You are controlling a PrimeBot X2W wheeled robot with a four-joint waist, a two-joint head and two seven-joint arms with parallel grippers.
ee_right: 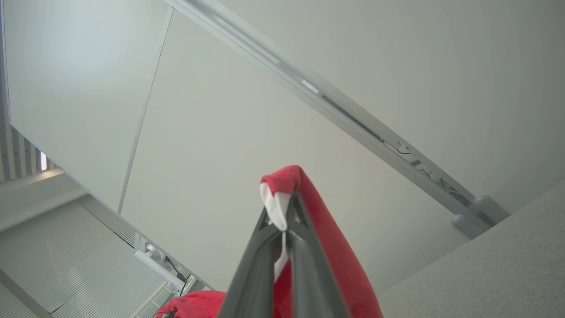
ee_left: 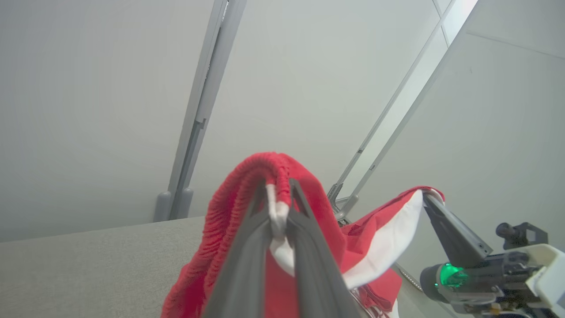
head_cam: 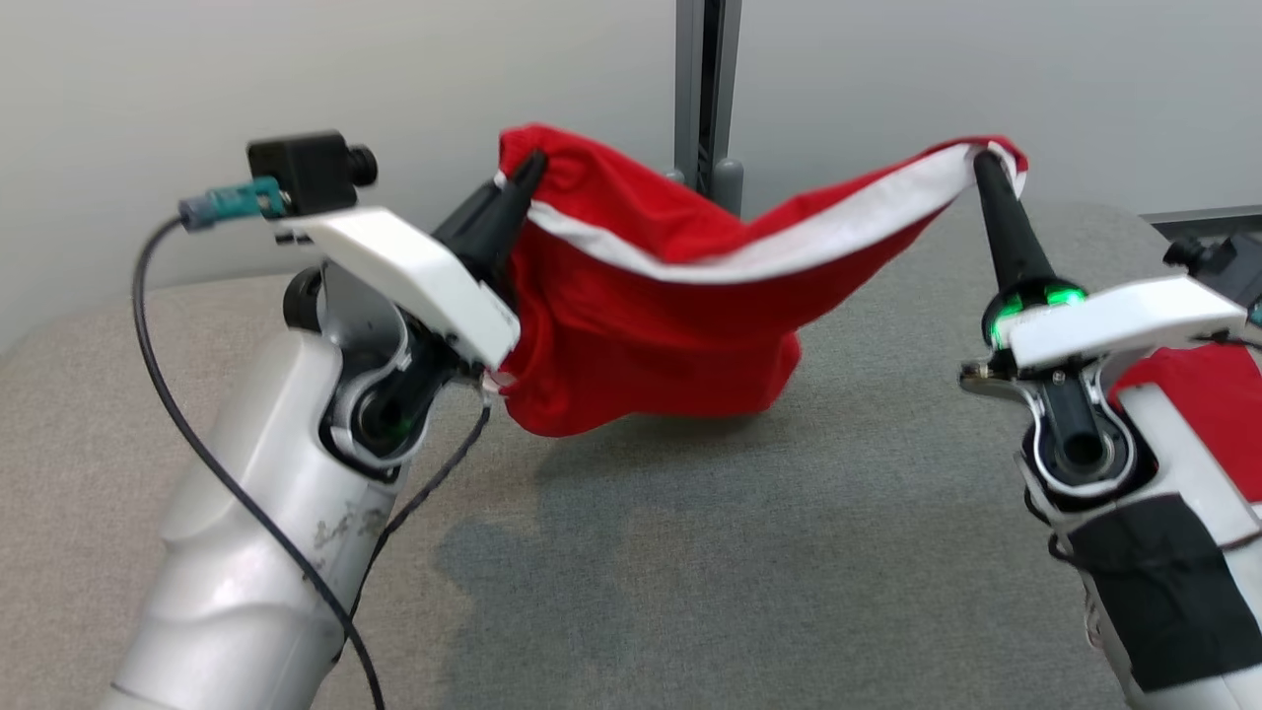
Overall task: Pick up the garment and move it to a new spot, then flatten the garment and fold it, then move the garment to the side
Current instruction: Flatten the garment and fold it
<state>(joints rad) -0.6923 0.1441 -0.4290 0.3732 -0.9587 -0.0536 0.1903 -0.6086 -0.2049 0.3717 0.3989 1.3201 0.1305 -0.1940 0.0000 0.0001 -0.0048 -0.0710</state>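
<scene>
Red garment (head_cam: 641,335) hangs above grey cloth-covered tabletop (head_cam: 789,552), slung between both grippers; whether lowest fold touches tabletop, unclear. Left gripper (head_cam: 527,170) pressed together, pinching one end of white-trimmed edge (head_cam: 838,237); right gripper (head_cam: 983,163) pinching other end. Fabric looks light, limp, sags mid-span. Best hold: hem corners, pulled taut before laying on tabletop.

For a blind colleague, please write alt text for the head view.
The left claw and right claw each pinch one end of a red garment with a white band, which sags between them over a grey padded surface. A pale wall stands behind.
</scene>
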